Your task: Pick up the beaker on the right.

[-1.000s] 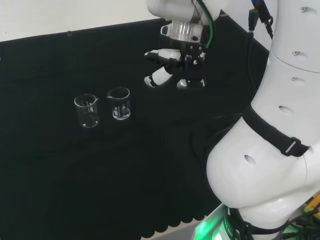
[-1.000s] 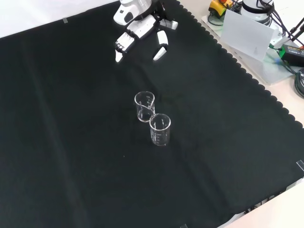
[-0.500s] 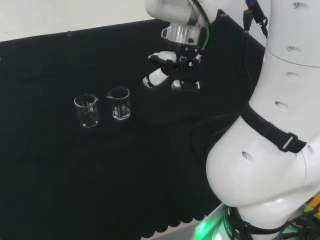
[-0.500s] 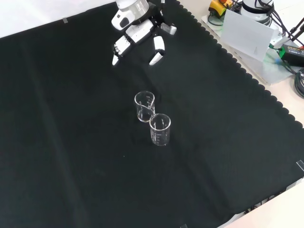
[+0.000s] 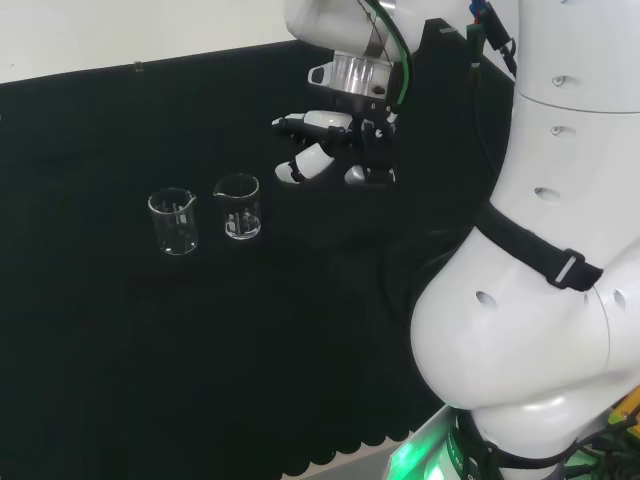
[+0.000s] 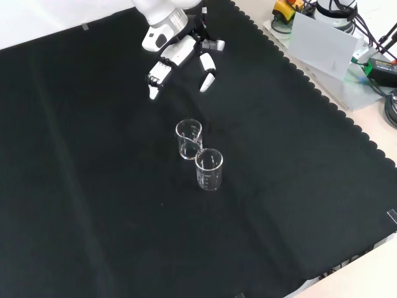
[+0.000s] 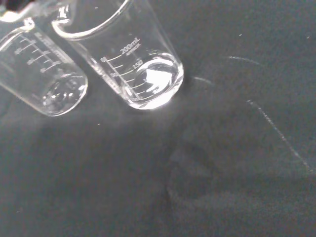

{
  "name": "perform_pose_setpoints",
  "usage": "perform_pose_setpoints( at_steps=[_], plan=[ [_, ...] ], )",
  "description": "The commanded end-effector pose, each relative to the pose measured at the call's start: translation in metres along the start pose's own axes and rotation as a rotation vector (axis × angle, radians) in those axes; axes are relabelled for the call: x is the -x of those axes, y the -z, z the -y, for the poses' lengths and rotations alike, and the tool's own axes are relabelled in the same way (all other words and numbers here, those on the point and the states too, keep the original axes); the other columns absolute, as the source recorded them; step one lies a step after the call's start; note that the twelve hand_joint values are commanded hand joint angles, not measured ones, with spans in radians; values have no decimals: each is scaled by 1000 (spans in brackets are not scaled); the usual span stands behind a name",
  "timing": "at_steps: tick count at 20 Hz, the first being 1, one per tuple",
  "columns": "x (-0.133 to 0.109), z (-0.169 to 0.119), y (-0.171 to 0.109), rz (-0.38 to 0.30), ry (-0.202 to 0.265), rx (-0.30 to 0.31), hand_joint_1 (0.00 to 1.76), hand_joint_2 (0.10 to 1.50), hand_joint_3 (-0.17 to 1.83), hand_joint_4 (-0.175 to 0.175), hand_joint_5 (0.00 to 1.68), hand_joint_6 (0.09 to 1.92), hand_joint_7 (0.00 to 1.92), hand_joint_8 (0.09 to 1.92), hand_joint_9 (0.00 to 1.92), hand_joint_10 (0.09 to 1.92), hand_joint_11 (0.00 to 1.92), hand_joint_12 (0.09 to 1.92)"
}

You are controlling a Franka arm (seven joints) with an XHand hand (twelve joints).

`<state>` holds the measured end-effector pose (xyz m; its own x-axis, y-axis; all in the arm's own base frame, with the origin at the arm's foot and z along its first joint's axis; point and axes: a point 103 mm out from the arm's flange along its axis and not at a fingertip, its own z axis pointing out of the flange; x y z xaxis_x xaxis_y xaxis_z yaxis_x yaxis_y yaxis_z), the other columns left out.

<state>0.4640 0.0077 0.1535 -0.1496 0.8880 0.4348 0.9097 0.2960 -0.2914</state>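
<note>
Right now your hand (image 5: 335, 150) is hovering over the black cloth (image 5: 120, 340) in the upper middle of the head view, its fingers (image 5: 305, 163) spread and relaxed, grasping nothing. They are pointing toward the left of that frame, where two clear beakers are standing upright just beside each other, left of centre. The right-hand beaker (image 5: 238, 207) is sitting nearer your hand but apart from it, with bare cloth between; the left-hand beaker (image 5: 174, 221) is standing just past it, slightly lower in the frame.

Looking at the front view, you are seeing the hand (image 6: 180, 53) coming in from the top, left of centre, fingertips (image 6: 153, 93) aimed down the frame. The two beakers are standing near the middle of that frame, one behind the other: the right-hand beaker (image 6: 188, 139) higher, closer to the fingers, the left-hand beaker (image 6: 209, 169) just below and to its right, their walls nearly touching.

Through the wrist view, both beakers are showing large in the upper left, the right-hand beaker (image 7: 133, 64) with printed graduation marks, the left-hand beaker (image 7: 42, 76) beside it.
</note>
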Motion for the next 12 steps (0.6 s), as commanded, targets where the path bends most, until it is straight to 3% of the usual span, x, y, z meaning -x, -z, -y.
perform_pose_setpoints(
  at_steps=[1,5,12],
  plan=[
    [0,-3,-8,-61,47,-8,680,463,1007,-57,93,87,0,432,56,674,0,983],
    [0,-7,-12,-77,70,-9,721,444,1010,-56,97,87,0,434,58,672,0,976],
    [1,-15,-23,-179,107,1,794,411,1057,-57,108,87,2,479,83,669,0,995]
  ],
)
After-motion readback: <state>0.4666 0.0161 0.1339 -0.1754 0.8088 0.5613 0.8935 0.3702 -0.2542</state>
